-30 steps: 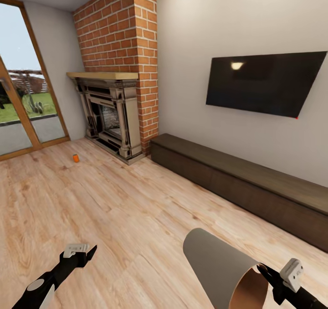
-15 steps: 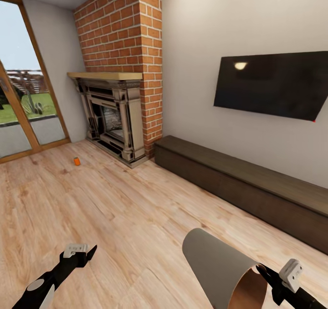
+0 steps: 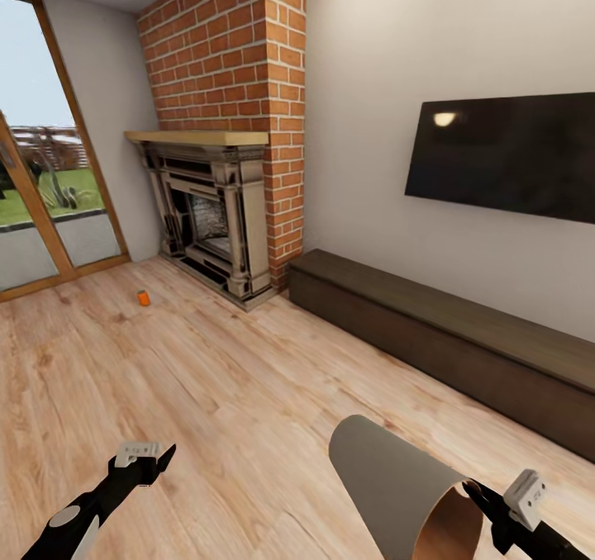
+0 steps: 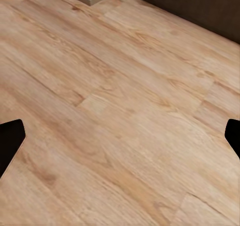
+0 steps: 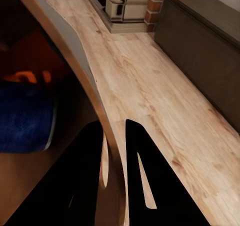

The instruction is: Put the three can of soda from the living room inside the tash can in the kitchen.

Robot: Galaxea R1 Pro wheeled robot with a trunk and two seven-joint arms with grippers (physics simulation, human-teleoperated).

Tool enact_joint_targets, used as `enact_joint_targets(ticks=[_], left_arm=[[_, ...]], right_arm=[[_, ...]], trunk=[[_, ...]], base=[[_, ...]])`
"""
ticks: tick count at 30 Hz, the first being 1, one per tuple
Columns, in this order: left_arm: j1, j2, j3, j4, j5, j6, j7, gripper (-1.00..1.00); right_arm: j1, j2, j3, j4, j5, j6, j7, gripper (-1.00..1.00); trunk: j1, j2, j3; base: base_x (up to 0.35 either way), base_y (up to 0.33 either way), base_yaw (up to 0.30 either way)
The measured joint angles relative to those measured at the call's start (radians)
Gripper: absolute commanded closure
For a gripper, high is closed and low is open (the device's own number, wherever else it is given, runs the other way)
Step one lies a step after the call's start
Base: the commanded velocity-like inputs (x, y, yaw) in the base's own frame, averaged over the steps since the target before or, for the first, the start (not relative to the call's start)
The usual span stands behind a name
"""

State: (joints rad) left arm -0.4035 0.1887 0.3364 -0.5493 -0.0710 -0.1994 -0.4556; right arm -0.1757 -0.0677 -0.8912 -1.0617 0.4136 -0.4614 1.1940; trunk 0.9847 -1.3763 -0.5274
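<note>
On the living room floor (image 3: pixel 207 378), far left near the glass door (image 3: pixel 49 213), one orange soda can (image 3: pixel 144 297) stands upright on the light planks, just left of the brick fireplace (image 3: pixel 219 213) and well apart from both arms. Low dark bench (image 3: pixel 446 337) runs along the right wall under the television (image 3: pixel 508 159).

Right gripper (image 5: pixel 115 136) is pinched on the rim of the trash can (image 3: pixel 397 481): one finger inside, one outside the wall, near right of the scene. Bin is tipped, mouth toward the robot, coppery inside showing. In the right wrist view a dark blue can (image 5: pixel 25 116) lies inside it, with something orange (image 5: pixel 27 77) behind, probably a second can, too blurred to be sure.

Left gripper (image 3: pixel 150 458) hangs low at near left over bare floor, jaws spread wide apart, holding nothing.

Handling guess: the floor can is small, rigid, light, smooth-sided, so likely to slip or topple and roll if nudged. Best hold looks like across the cylinder body at mid-height with the free left gripper, from the side or above, not on the silver top. The bin looks stiff and light; a single rim pinch lets it swing, and its tilt could spill the cans.
</note>
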Motion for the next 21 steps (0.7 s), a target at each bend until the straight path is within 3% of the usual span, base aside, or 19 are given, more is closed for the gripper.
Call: enact_joint_targets(ticks=[11,14,21], left_arm=[[0.000,0.000,0.000,0.000,0.000,-0.001,0.000,-1.00],[0.000,0.000,0.000,-0.001,0.000,-0.001,0.000,-1.00],[0.000,0.000,0.000,-0.001,0.000,-0.002,0.000,-1.00]], right_arm=[[0.000,0.010,-0.001,-0.001,-0.007,0.001,-0.002,1.00],[0.000,0.028,-0.002,-0.001,-0.001,0.000,-0.002,1.00],[0.000,0.034,-0.003,-0.002,-0.002,0.003,-0.003,1.00]], trunk=[[0.000,0.000,0.000],[0.000,0.000,0.000],[0.000,0.000,0.000]], base=[[0.245,0.237,0.009],[0.258,0.230,0.100],[0.259,0.229,0.176]])
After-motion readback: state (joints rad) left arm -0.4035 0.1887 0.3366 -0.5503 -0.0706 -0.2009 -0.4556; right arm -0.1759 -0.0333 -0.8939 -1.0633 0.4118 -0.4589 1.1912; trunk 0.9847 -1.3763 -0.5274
